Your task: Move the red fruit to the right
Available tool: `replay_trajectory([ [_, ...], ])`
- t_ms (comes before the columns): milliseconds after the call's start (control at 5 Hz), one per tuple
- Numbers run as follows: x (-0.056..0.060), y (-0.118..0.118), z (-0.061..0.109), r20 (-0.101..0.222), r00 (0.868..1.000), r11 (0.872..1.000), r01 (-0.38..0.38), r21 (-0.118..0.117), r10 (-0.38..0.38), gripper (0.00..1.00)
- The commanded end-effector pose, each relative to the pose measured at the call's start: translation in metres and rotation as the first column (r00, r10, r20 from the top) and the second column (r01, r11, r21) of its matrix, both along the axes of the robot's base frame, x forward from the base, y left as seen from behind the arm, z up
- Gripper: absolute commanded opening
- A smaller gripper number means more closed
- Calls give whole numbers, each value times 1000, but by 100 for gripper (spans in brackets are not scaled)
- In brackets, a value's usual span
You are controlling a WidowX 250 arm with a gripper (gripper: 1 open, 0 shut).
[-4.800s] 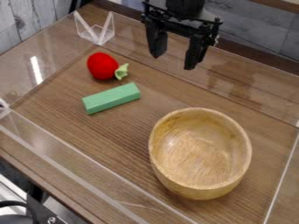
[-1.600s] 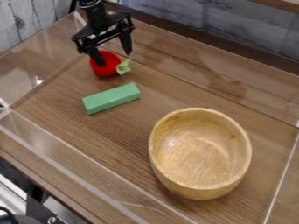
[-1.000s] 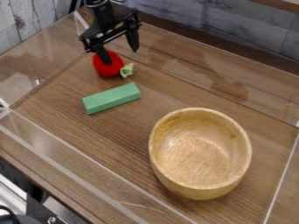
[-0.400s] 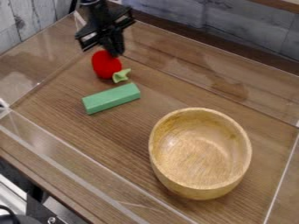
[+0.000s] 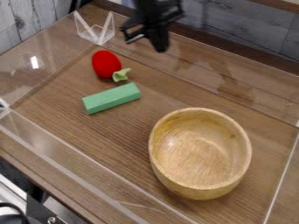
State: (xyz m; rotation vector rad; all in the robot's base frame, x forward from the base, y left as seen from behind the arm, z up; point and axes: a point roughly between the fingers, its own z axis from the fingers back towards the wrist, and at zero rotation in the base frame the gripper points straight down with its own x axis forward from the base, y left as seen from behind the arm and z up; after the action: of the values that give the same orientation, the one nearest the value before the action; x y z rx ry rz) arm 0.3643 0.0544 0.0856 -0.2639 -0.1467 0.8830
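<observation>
The red fruit point(image 5: 105, 63) lies on the wooden table point(image 5: 211, 87), its long axis running up-left to down-right, green leafy end toward the lower right. It sits down and to the left of the gripper point(image 5: 156, 42), clearly apart from it. The gripper's fingers are pressed together, holding nothing. Below the fruit lies a green block point(image 5: 111, 98).

The matte red fruit point(image 5: 105, 62) lies on wood, leafy end pointing right.
</observation>
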Motion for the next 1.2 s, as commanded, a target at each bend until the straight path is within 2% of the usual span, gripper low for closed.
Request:
replay_trajectory([
  [0,6,-9,26,83,995,999,43,30,-45,0],
  [200,-5,-3,25,88,993,997,73,41,-76,0],
  [400,-3,17,24,93,994,997,58,56,-63,0],
  [600,5,19,23,92,993,996,63,62,-68,0],
  [800,13,14,14,93,994,997,46,67,-52,0],
  [1000,17,-1,7,94,994,997,44,67,-51,0],
])
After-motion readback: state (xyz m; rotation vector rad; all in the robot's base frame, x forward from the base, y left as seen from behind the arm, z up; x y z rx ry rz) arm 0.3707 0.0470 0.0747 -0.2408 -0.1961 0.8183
